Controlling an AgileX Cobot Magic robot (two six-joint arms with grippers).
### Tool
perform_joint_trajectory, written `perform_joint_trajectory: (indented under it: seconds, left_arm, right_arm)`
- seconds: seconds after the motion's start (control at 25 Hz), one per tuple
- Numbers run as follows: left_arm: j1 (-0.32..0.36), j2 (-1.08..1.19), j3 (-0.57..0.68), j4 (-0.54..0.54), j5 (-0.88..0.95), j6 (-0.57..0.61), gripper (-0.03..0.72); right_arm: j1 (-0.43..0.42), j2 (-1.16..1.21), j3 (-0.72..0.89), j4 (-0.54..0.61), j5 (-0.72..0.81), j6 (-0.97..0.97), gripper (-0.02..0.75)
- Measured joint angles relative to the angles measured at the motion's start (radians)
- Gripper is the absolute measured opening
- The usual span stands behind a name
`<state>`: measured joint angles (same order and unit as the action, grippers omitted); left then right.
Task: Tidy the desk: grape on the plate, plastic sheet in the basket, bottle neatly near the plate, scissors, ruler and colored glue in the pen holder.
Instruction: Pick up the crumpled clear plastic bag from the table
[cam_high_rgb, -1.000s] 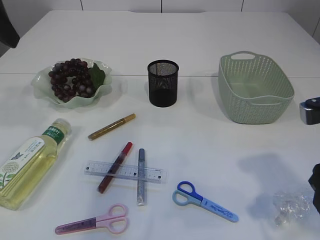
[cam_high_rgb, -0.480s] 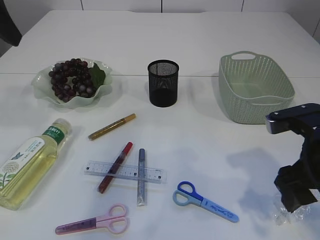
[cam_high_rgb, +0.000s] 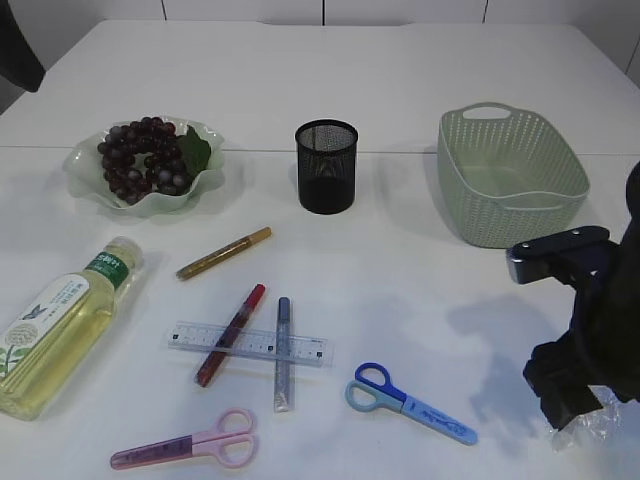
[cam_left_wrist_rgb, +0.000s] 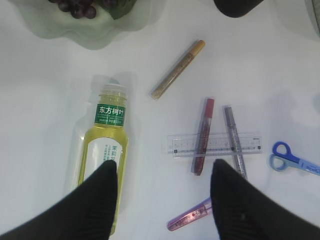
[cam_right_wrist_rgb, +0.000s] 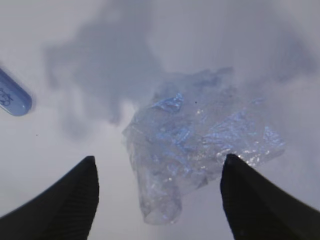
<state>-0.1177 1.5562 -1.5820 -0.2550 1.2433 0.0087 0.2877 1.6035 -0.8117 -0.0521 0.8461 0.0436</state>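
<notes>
The crumpled clear plastic sheet (cam_right_wrist_rgb: 200, 135) lies on the table at the front right (cam_high_rgb: 603, 424). My right gripper (cam_right_wrist_rgb: 159, 162) hangs open just above it, a finger on each side (cam_high_rgb: 566, 400). My left gripper (cam_left_wrist_rgb: 163, 162) is open, high above the table between the lying bottle (cam_left_wrist_rgb: 102, 165) and the ruler (cam_left_wrist_rgb: 215, 145); it holds nothing. Grapes (cam_high_rgb: 143, 155) sit on the green plate (cam_high_rgb: 84, 184). Red (cam_high_rgb: 230, 333), silver (cam_high_rgb: 283, 352) and gold (cam_high_rgb: 223, 253) glue sticks, blue scissors (cam_high_rgb: 410, 402) and pink scissors (cam_high_rgb: 185, 445) lie loose.
The black mesh pen holder (cam_high_rgb: 326, 166) stands at the back middle. The green basket (cam_high_rgb: 510, 175) is behind my right arm. The red and silver glue sticks lie across the ruler (cam_high_rgb: 247, 342). The bottle (cam_high_rgb: 60, 325) lies on its side at the left edge.
My right arm has come in from the right edge and moved left and down over the plastic sheet. Nothing on the table has moved.
</notes>
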Motion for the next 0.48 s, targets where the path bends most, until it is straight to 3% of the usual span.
perform_joint_trajectory:
  seconds: [0.48]
  left_arm:
    - [0.000,0.000,0.000,0.000,0.000,0.000,0.435]
  right_arm:
    - [0.000,0.053,0.000,-0.004,-0.020,0.000,0.583]
